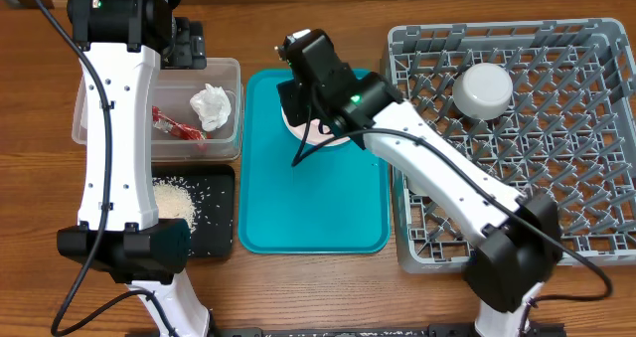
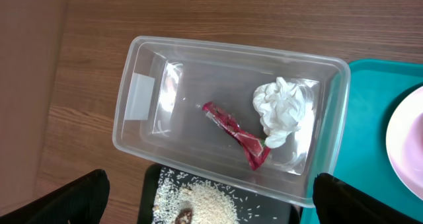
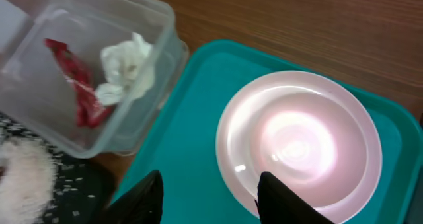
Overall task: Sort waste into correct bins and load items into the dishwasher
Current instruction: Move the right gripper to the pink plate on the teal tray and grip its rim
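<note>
Since the crumpled napkin (image 1: 212,105) and the red wrapper (image 1: 177,126) lie together in the clear tub (image 1: 236,79), and the rice (image 1: 174,198) sits in the black tray (image 1: 221,233), you can judge the waste sorting done. One whitish bowl (image 1: 484,88) stands upside down in the dish rack (image 1: 596,128). The pink plate (image 3: 301,141) is not yet loaded: it lies flat at the far end of the teal tray (image 1: 308,208). You cannot see the cup or a second bowl in any view.

Your right gripper (image 3: 210,187) hangs above the plate's near rim with its fingers parted and nothing between them. Your left gripper (image 2: 218,197) is spread wide and empty over the tub.

Mind the teal tray's raised lip and the rack's grey wall just beside it; the plate must clear both. Most of the rack's pegs around the bowl are free. The tub sits close to the tray's left edge, under your left arm.
</note>
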You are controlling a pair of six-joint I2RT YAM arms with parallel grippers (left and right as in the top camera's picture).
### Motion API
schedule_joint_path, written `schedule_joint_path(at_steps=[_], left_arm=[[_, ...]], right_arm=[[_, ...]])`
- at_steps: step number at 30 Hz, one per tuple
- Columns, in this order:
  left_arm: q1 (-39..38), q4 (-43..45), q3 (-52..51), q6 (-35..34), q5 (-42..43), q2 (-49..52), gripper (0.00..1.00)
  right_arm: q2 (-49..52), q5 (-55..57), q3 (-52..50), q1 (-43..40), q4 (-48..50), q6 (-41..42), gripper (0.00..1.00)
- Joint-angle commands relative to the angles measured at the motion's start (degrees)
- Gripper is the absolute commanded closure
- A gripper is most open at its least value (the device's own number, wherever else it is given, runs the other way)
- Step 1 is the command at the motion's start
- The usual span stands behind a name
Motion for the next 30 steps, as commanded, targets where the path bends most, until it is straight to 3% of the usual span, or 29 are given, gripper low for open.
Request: schedule_joint_path(at_steps=[1,15,30], left_arm=[[0.0,0.1,1.2,0.8,0.0,-0.9,0.0],[0.0,0.1,1.2,0.8,0.0,-0.9,0.0],[0.0,0.1,1.2,0.8,0.0,-0.9,0.0]], right_arm=[[3.5,2.8,-0.6,-0.3,2.3,0.0,0.5],[15.7,5.8,-0.6,-0.3,9.4,-0.2,0.52],[18.3,8.1,-0.6,-0.5,8.7,-0.2,0.77]])
